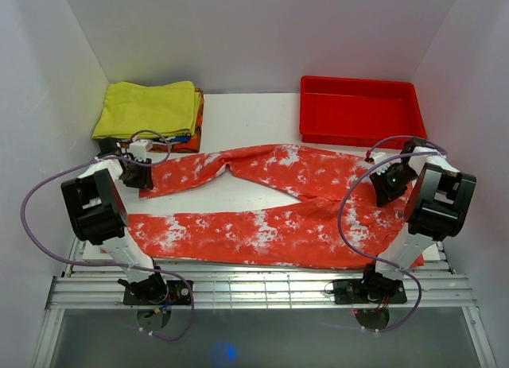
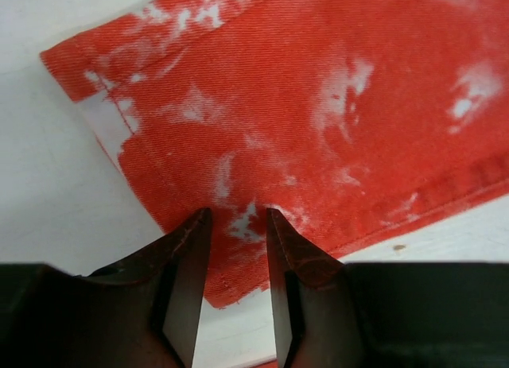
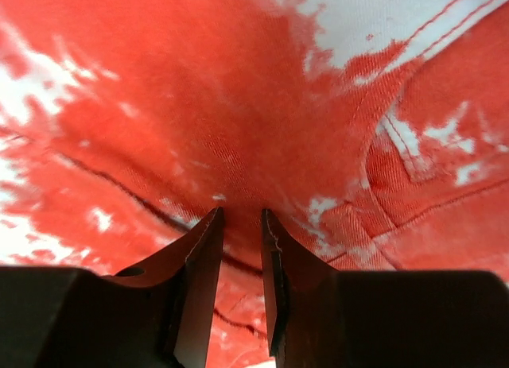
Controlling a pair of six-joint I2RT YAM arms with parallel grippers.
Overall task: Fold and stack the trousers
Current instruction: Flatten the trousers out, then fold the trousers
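Observation:
The red-orange trousers (image 1: 270,201) with white blotches lie spread flat across the table, waist at the right and two legs running left. My left gripper (image 1: 145,177) is at the hem end of the far leg. In the left wrist view it (image 2: 236,217) is open, with its tips down on the hem corner (image 2: 231,249), which lies flat. My right gripper (image 1: 382,181) is at the waist end. In the right wrist view it (image 3: 241,213) is slightly open over the trousers' cloth (image 3: 238,145), with creases running towards the jaws.
A folded yellow garment (image 1: 147,107) lies on a small stack of other clothes (image 1: 187,137) at the back left, just behind my left gripper. A red plastic tray (image 1: 359,83) stands at the back right. White walls close in both sides.

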